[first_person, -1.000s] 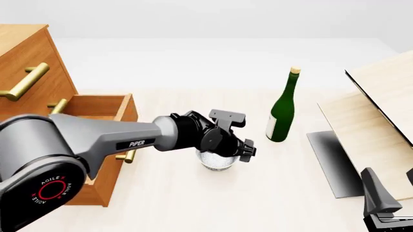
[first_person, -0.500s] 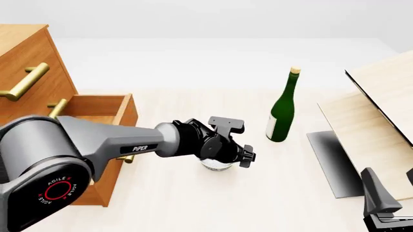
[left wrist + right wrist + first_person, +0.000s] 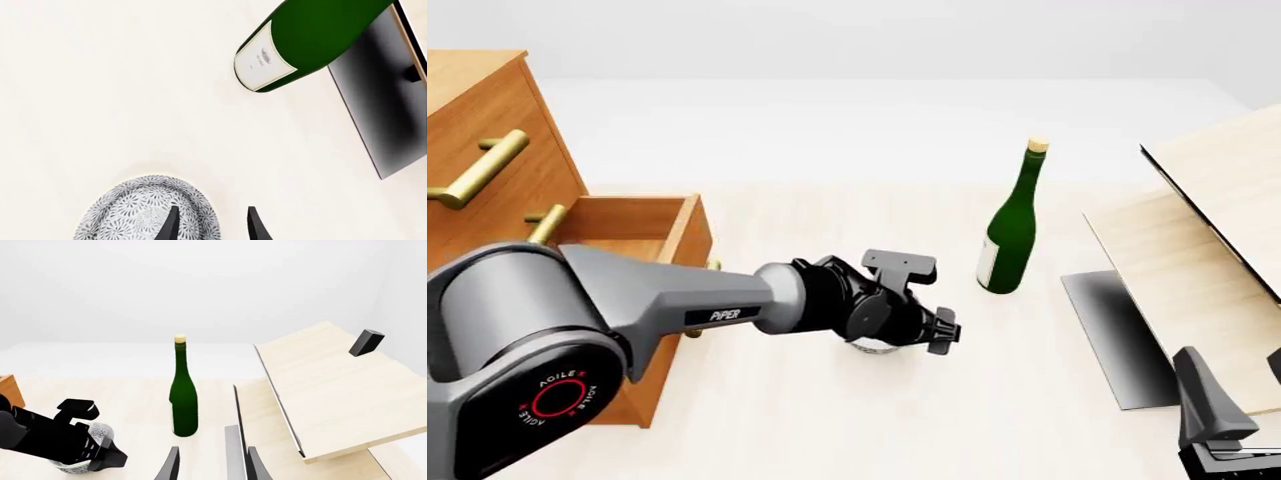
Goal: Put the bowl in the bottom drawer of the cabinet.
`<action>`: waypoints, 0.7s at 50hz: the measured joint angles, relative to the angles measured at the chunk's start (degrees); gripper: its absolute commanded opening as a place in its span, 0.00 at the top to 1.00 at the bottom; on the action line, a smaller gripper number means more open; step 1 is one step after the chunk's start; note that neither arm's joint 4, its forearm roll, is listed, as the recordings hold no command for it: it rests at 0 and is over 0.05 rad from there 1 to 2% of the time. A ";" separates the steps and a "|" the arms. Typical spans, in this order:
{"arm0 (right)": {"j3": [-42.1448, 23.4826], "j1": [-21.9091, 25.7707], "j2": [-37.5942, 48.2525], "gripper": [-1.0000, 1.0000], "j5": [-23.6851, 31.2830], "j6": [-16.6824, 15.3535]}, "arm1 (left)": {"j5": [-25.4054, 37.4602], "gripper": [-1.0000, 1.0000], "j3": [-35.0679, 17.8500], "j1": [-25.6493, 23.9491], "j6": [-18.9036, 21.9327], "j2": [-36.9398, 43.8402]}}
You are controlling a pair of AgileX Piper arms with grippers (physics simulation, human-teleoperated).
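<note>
The small white speckled bowl (image 3: 137, 215) stands on the table, mostly hidden under my left wrist in the front view (image 3: 878, 347). My left gripper (image 3: 210, 227) is open and low over it, one finger inside the bowl and the other outside, so the rim lies between them. At the left stands the orange-brown cabinet (image 3: 487, 150), and its bottom drawer (image 3: 641, 215) is pulled out and open beside my left arm. My right gripper (image 3: 212, 465) hangs open at the near right (image 3: 1214, 425), holding nothing.
A green wine bottle (image 3: 1010, 230) stands upright just beyond and to the right of the bowl. Pale wooden boards with dark edges (image 3: 1208, 230) and a dark flat plate (image 3: 1121, 335) fill the right side. Brass handles (image 3: 481, 165) stick out of the upper drawers.
My left gripper has sunk lower onto the bowl, which now shows less under the wrist. The right arm has stayed still.
</note>
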 measured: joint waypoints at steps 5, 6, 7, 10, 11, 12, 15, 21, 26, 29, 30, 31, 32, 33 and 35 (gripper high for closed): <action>0.00 0.00 0.00 0.00 0.00 0.00 | -0.27 0.00 0.18 -0.04 -0.35 -0.05; 0.00 0.00 0.00 0.00 0.00 0.00 | -0.31 0.00 0.21 -0.05 -0.41 -0.06; 0.00 0.00 0.00 0.00 0.00 0.00 | -0.34 1.00 0.23 -0.06 -0.45 -0.07; 0.00 0.00 0.00 0.00 0.00 0.00 | -0.39 1.00 0.30 -0.05 -0.64 -0.24; 0.00 0.00 0.00 0.00 0.00 0.00 | -0.44 1.00 0.26 -0.10 -0.59 -0.32; 0.00 0.00 0.00 0.00 0.00 0.00 | -0.45 1.00 0.26 -0.09 -0.56 -0.38; 0.00 0.00 0.00 0.00 0.00 0.00 | -0.45 1.00 0.27 -0.04 -0.38 -0.50; 0.00 0.00 0.00 0.00 0.00 0.00 | -0.28 1.00 0.23 0.12 0.18 -0.74; 0.00 0.00 0.00 0.00 0.00 0.00 | -0.15 1.00 0.06 0.40 0.92 -0.82; 0.00 0.00 0.00 0.00 0.00 0.00 | -0.22 1.00 -0.07 0.77 1.63 -0.87; 0.00 0.00 0.00 0.00 0.00 0.00 | -0.25 1.00 -0.17 0.97 1.95 -0.90; 0.00 0.00 0.00 0.00 0.00 0.00 | -0.28 1.00 -0.24 1.16 2.24 -0.97; 0.00 0.00 0.00 0.00 0.00 0.00 | -0.30 1.00 -0.33 1.36 2.53 -1.05; 0.00 0.00 0.00 0.00 0.00 0.00 | -0.31 1.00 -0.43 1.59 2.83 -1.14; 0.00 0.00 0.00 0.00 0.00 0.00 | -0.25 1.00 -0.80 2.13 3.56 -1.38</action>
